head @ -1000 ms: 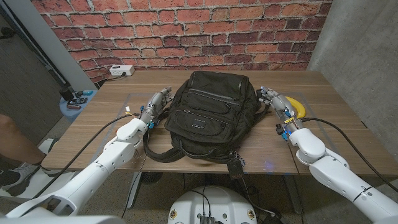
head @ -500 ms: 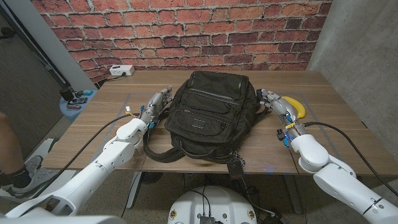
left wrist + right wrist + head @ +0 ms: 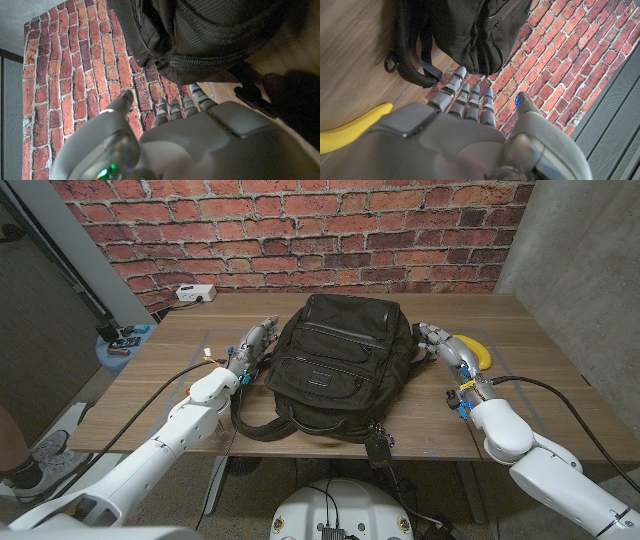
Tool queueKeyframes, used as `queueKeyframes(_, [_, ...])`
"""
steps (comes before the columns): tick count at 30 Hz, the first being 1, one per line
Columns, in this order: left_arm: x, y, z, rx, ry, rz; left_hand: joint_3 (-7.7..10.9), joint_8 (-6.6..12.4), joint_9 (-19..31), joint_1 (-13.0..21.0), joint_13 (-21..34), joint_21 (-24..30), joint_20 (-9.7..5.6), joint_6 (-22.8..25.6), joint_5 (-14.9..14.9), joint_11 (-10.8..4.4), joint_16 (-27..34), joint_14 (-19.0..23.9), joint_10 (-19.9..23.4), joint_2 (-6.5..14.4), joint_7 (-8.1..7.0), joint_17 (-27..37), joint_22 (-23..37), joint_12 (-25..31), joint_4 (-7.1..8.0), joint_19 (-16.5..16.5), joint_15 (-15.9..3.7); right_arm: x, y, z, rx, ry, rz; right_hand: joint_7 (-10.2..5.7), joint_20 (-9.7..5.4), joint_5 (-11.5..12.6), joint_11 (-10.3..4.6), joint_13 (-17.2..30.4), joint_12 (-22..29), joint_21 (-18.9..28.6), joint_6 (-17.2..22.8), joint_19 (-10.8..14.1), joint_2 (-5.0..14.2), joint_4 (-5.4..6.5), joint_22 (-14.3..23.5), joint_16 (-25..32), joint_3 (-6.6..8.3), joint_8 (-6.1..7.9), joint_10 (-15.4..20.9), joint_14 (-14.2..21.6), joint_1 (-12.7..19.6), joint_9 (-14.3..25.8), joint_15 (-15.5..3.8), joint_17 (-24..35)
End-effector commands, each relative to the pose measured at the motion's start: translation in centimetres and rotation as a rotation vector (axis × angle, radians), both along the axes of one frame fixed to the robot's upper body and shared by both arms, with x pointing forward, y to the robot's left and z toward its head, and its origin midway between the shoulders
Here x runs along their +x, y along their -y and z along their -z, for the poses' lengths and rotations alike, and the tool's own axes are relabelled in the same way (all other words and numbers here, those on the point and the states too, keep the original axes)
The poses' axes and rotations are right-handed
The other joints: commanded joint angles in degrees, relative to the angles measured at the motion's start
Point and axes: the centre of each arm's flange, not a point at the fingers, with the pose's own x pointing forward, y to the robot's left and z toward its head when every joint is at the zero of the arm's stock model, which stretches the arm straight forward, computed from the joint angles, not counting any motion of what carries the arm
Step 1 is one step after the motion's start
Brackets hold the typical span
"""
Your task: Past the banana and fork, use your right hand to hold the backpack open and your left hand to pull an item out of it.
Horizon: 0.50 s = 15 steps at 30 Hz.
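Note:
A black backpack (image 3: 335, 360) lies closed in the middle of the wooden table (image 3: 150, 375), its straps toward the front edge. My left hand (image 3: 252, 345) sits beside its left side with fingers stretched out, holding nothing; the left wrist view shows this hand (image 3: 200, 145) close to the backpack (image 3: 200, 35). My right hand (image 3: 440, 345) sits at the bag's right side, also empty with fingers extended. A yellow banana (image 3: 476, 353) lies just outside the right hand, and the right wrist view shows the banana (image 3: 350, 132) by the hand (image 3: 445, 135) and backpack (image 3: 465, 30).
A white power strip (image 3: 196, 293) lies at the table's back left corner. The backpack's strap loop (image 3: 262, 428) and a tag (image 3: 380, 448) reach the front edge. A small blue stand (image 3: 122, 343) is left of the table. A person's shoe (image 3: 20, 470) shows at far left.
My right arm has drawn back and outward a little, the hand staying beside the backpack. The person's leg at the left edge has pulled away. The left arm has not moved.

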Motion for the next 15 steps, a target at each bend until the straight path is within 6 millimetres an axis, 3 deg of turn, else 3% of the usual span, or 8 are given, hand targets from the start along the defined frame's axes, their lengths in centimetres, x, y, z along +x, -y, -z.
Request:
queueKeyframes(1, [-0.9, -0.4, -0.2, -0.009, 0.009, -0.022, 0.13, -0.01, 0.1, 0.8, 0.1, -0.3, 0.34, 0.5, 0.3, 0.27, 0.0, 0.1, 0.1, 0.2, -0.07, 0.2, 0.3, -0.1, -0.41, 0.5, 0.4, -1.2, -1.5, -0.3, -0.051, 0.008, 0.029, 0.01, -0.02, 0.3, 0.41, 0.2, 0.4, -0.4, 0.4, 0.4, -0.08, -0.35, 0.2, 0.3, 0.14, 0.3, 0.2, 0.0, 0.7, 0.3, 0.4, -0.1])
queueKeyframes(15, [-1.7, -2.0, -0.5, -0.019, 0.016, -0.051, 0.05, -0.01, 0.1, 0.9, 0.2, -0.6, 0.35, 0.5, 0.3, 0.29, 0.0, 0.0, 0.2, 0.2, -0.12, 0.2, 0.3, -0.1, -0.55, 0.6, 0.5, -2.1, -4.5, -1.2, -0.148, 0.048, 0.1, 0.3, 0.21, 0.4, 0.96, 0.2, 0.5, -0.8, 0.9, 0.7, -0.16, -0.92, 0.2, 0.4, 0.35, 0.45, 0.4, 0.2, 1.5, 0.3, 0.54, -0.4])
